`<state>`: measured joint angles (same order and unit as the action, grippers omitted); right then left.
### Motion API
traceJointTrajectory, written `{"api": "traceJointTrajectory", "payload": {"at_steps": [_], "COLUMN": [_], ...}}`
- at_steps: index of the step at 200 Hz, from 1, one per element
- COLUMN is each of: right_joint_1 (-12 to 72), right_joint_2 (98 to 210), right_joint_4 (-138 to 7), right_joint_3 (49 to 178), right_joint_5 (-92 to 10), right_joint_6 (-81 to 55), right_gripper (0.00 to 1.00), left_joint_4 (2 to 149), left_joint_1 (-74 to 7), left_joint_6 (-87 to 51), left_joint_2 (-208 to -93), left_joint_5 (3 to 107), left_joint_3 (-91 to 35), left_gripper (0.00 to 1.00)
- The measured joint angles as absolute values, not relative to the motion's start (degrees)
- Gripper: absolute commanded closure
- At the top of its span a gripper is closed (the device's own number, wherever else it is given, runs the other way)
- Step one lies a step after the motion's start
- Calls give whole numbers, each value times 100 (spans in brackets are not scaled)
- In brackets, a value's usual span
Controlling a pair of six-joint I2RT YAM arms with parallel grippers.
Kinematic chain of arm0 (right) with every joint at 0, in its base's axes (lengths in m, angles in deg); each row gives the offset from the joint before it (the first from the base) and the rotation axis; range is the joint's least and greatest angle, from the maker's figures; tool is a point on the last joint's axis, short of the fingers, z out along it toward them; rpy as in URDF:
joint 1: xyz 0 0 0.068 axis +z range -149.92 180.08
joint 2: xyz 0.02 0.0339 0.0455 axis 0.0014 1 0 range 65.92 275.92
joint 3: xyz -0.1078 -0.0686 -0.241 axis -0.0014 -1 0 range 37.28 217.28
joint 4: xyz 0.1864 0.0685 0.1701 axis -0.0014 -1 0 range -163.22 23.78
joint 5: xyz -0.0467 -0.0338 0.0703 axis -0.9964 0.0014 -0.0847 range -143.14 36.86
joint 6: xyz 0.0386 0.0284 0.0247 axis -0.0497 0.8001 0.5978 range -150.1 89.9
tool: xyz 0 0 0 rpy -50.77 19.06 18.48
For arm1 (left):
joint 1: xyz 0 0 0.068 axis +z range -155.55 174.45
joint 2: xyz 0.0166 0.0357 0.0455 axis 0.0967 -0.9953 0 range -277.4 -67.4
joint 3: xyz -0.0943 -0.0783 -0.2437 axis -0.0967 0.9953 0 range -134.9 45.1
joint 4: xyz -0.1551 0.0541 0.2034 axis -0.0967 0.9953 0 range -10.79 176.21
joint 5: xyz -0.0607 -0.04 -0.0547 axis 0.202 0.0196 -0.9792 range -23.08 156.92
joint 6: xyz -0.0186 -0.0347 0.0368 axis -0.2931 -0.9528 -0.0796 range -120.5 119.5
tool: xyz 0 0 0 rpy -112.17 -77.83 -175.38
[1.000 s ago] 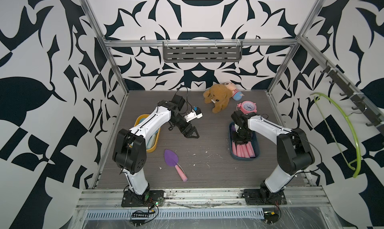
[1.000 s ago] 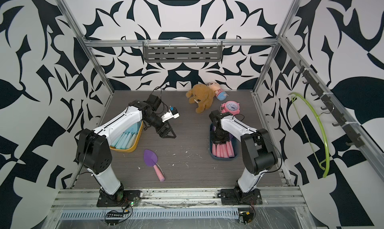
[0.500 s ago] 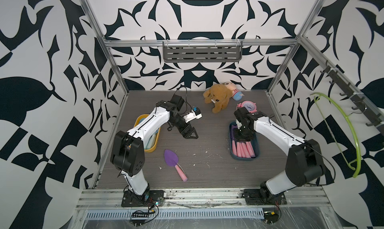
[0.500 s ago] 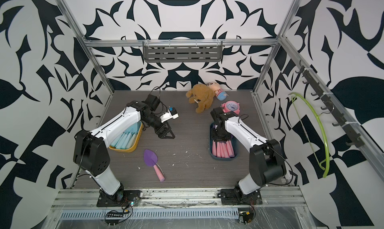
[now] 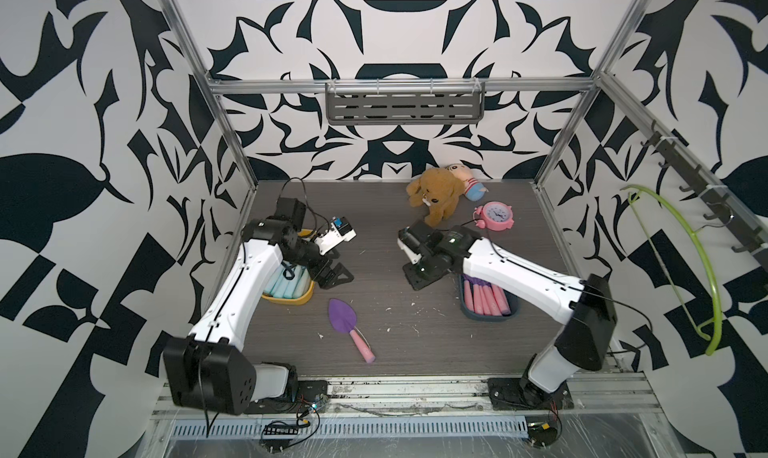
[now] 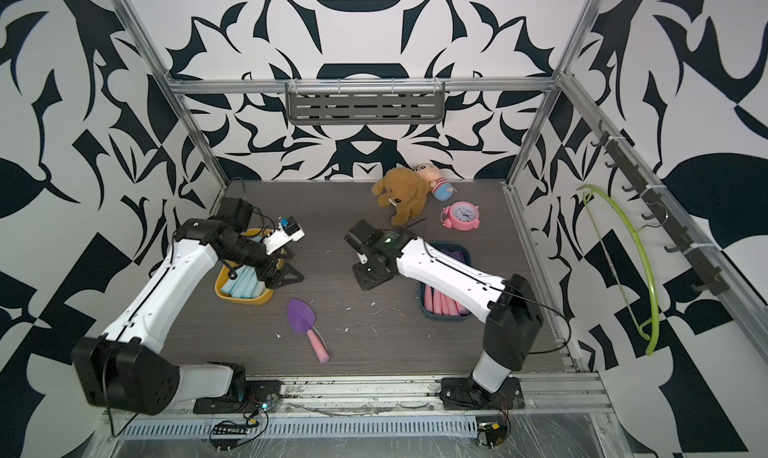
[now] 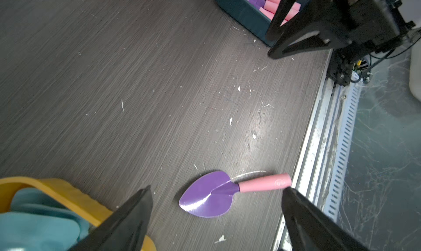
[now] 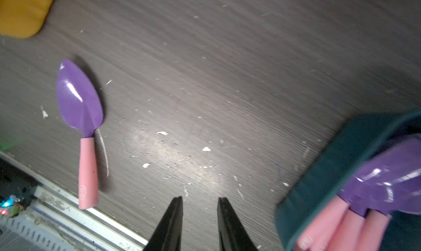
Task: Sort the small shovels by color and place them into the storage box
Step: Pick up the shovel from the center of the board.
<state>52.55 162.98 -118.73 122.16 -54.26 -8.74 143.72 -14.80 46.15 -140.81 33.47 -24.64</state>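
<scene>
Purple shovel [image 5: 343, 318] lies alone on tabletop [image 5: 415, 343], near the front edge. Beyond it:
- Left gripper [image 5: 336, 275] spread wide, empty, beside yellow box [image 5: 291, 300] of blue shovels [image 5: 286, 287].
- Right gripper [image 8: 200, 200] narrowly parted, empty, beside dark box [image 5: 490, 318] of pink-handled shovels [image 5: 484, 300].

Bright, even light; soft shadows. Both top views bow at 3 and 9 o'clock. The right wrist view is blurred, with glare on the tabletop [image 8: 180, 147].

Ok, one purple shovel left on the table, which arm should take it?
Right, probably. The purple shovel lies nearer the open left end effector, but the dark blue box holding the other purple shovels sits under the right arm, and the right end effector is open and empty.
</scene>
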Motion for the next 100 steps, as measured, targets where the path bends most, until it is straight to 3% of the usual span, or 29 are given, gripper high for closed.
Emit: {"api": "traceJointTrajectory", "payload": {"at_steps": [38, 100], "right_joint_1": [6181, 6828], "right_joint_2": [17402, 18420], "right_joint_4": [-11644, -11477], "right_joint_3": [12765, 13279], "right_joint_5": [-5109, -4628], "right_joint_6": [-679, -281], "right_gripper": [69, 69], "left_joint_4": [15111, 15515], "left_joint_1": [-750, -318], "left_joint_6": [5367, 5783], "left_joint_2": [-13139, -13034], "left_joint_5": [3327, 3360], "left_joint_3": [-1856, -1638], "left_gripper": [2, 1]}}
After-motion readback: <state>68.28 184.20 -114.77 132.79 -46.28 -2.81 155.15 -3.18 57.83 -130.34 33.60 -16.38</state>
